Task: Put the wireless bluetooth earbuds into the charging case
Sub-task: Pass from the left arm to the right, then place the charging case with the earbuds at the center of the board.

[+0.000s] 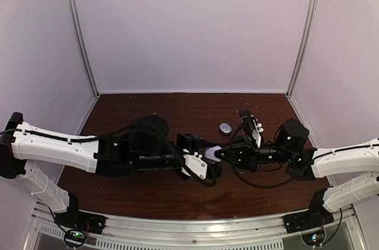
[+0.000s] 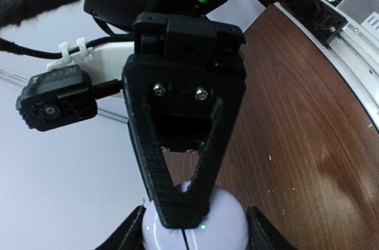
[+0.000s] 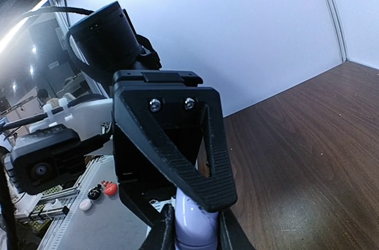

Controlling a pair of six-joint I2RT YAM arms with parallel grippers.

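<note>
Both arms reach in over the brown table [image 1: 148, 194] and meet near its middle, where a pale, round charging case [image 1: 211, 154] hangs between them, above the wood.

The left gripper [image 1: 205, 160] comes in from the left. Its jaws stand partly apart and grasp the case across its wide body; in the left wrist view its dark fingers [image 2: 127, 235] flank the white dome on both sides. A seam runs across the shell there, with a tiny green light beside it.

The right gripper [image 1: 221, 155] comes in from the right, turned crosswise to the left one. Its jaws are clenched tight on a narrow part of the same case. In the left wrist view the tip of its ribbed, triangular finger [image 2: 177, 202] lies against the top of the dome. In the right wrist view the pale shell shows between its two fingers.

No earbud can be made out in any view, and whether one sits inside the case cannot be told.

A small grey round case [image 1: 225, 128] lies on the table just beyond the grippers, towards the far wall, apart from both.
</note>
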